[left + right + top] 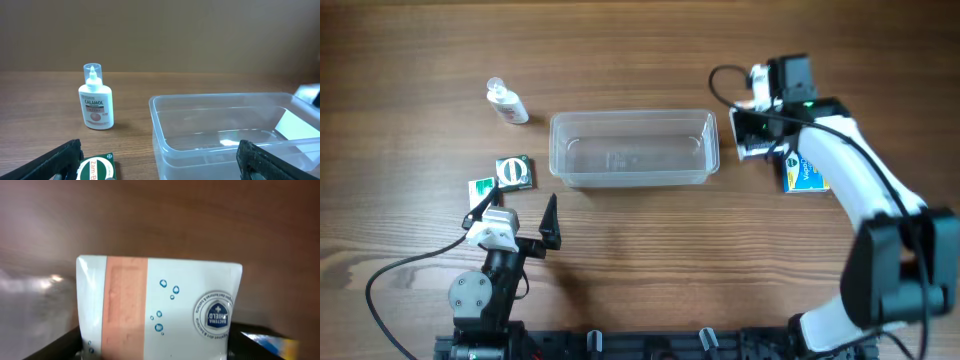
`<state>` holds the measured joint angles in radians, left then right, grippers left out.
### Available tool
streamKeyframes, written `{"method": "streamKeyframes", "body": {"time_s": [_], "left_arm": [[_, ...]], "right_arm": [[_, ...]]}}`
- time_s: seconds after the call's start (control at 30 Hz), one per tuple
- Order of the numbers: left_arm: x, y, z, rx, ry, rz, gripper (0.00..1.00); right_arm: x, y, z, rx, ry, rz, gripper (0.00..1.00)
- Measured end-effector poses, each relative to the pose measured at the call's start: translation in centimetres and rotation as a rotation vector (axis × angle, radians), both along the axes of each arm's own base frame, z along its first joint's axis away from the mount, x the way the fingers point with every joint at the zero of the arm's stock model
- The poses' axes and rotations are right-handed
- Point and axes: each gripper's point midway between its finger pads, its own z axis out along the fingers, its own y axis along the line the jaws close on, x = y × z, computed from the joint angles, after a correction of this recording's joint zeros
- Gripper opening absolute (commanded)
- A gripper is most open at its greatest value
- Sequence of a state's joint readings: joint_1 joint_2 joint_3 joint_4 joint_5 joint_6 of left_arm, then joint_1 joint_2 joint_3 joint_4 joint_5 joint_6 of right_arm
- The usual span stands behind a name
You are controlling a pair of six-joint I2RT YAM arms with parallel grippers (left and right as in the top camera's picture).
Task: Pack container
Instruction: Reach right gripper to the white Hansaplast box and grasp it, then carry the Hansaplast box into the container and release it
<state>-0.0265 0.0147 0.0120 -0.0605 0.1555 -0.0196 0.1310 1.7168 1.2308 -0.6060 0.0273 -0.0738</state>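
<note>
at the centre of the overhead view the container sits empty on the desk. just off its right end, my right gripper is closed on a plaster box. it seems pinched at one end only, so it could swing or clip the rim. at lower left, my left gripper rests wide open, holding nothing.

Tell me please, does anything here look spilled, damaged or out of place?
Nothing stands out. The container sits upright and empty, the Calamol bottle stands upright with its cap on, and the right gripper holds the plaster box. No spill shows on the table.
</note>
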Motion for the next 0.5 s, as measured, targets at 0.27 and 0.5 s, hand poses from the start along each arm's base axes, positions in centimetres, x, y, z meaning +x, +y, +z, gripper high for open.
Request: {"method": "streamKeyframes", "body": {"time_s": [0.27, 0.5], "left_arm": [[0.0, 0.0, 0.0, 0.000, 0.000, 0.000, 1.00], [0.0, 0.0, 0.0, 0.000, 0.000, 0.000, 1.00]], "right_arm": [[-1.8, 0.7, 11.9, 0.102, -0.150, -0.101, 0.74], [-4.1, 8.9, 12.4, 0.216, -0.123, -0.007, 0.74]]}}
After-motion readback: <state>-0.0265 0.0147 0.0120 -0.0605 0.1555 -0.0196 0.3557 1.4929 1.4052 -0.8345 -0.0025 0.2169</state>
